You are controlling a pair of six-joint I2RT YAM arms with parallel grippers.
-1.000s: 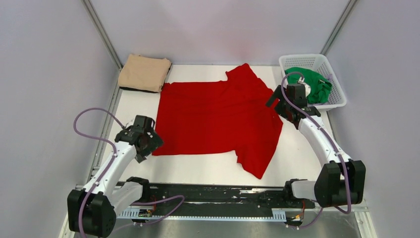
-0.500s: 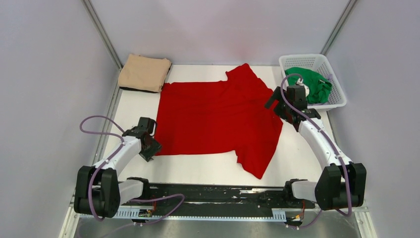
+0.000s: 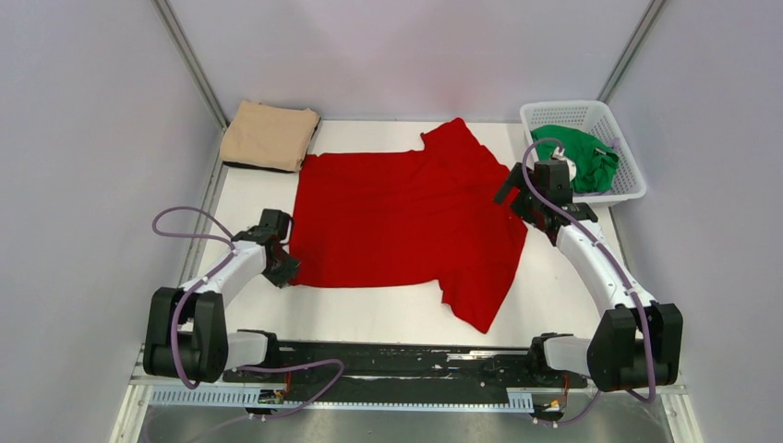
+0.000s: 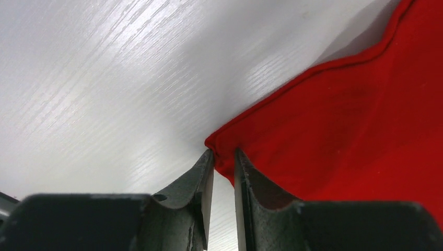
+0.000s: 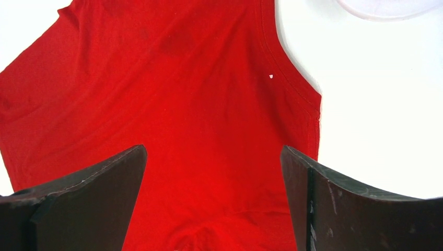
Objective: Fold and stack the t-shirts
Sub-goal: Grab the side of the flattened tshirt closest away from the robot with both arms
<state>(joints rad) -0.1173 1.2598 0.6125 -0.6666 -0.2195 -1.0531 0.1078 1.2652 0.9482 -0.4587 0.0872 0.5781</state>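
Left wrist view: left end effector (image 4: 223, 154) sits low on the counter (image 4: 104, 78), jaws drawn to a narrow slit, tips at the near-left hem corner of the red shirt (image 4: 355, 130). You cannot tell whether any cloth is between them; the corner seems to lie only at the very tips. Right end effector (image 5: 214, 157) hangs wide open above the shirt's right side, near a ribbed edge, holding nothing.

Red shirt is spread mid-counter, one sleeve toward the far edge, the other angled toward the bases. Tan shirt (image 3: 270, 135) is folded at the far-left corner. Green shirt (image 3: 577, 152) is bunched in the basket (image 3: 630, 189).

Risks as you go on:
- Thin bite. If only the hem's edge is caught, expect it to slip out on the lift.
- One layer only. Catch just the top layer and front and back will part, spoiling the fold.
- Tips on the counter. Pressing lower may scrape or stall the arm.
- Uneven pull. With the right side unheld, a left-only lift will likely drag and skew the shirt.
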